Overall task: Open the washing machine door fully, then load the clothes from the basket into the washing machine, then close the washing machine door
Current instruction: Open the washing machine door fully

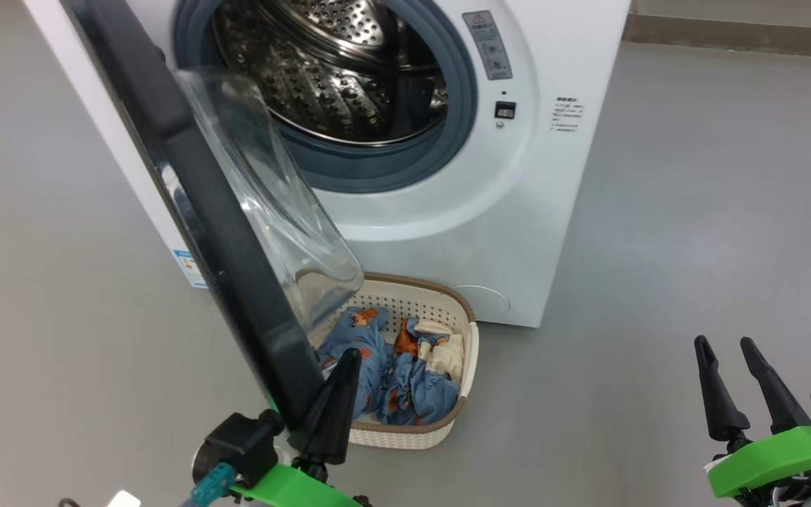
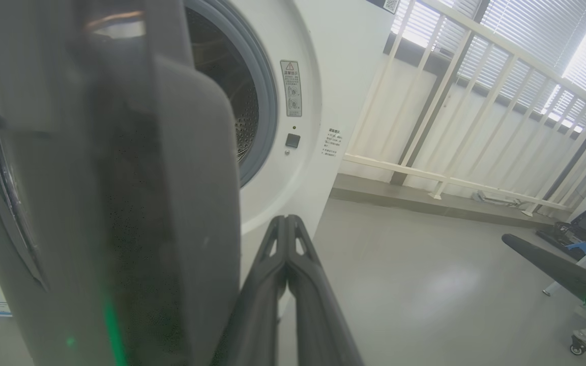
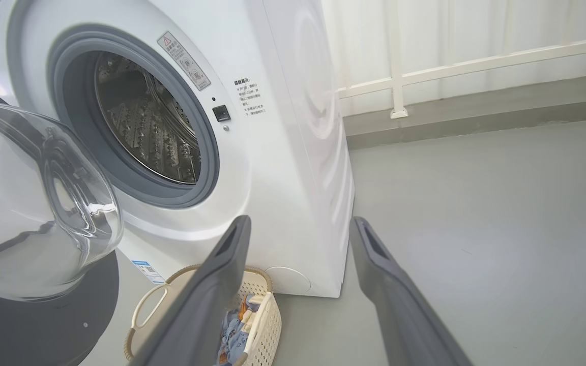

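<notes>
The washing machine door [image 1: 215,232] is standing open. It is swinging out on the left side of the round hole, with its black rim facing the robot and its clear glass bowl [image 3: 33,203] bulging toward the machine. The washing machine [image 1: 511,232] is sitting on the grey floor [image 1: 694,246]. Its shiny steel drum [image 1: 335,70] is showing inside the grey-blue rubber ring [image 1: 384,169], and nothing is lying in the part of the drum that can be seen. A small blue label [image 1: 187,267] is sticking to the lower left corner of the machine's front.

The basket [image 1: 469,352] is sitting on the floor right in front of the machine, partly under the glass bowl of the door. The clothes [image 1: 391,373] are lying bunched up inside it, blue with orange-brown pictures and a cream bit on top.

The left gripper [image 1: 350,355] is pointing up just beside the lower inner edge of the door, in front of the basket. Its two fingers are pressing tight together and are gripping nothing. It is too hard to tell if they are touching the door. In the left wrist view the door [image 2: 94,203] is looming big and blurry just left of those fingers [image 2: 272,264].

The right gripper [image 1: 724,343] is hanging low on the right, well away from the machine and the basket. Its fingers are spreading wide apart with nothing between them.

A white railing [image 2: 476,101] is standing behind the machine.
</notes>
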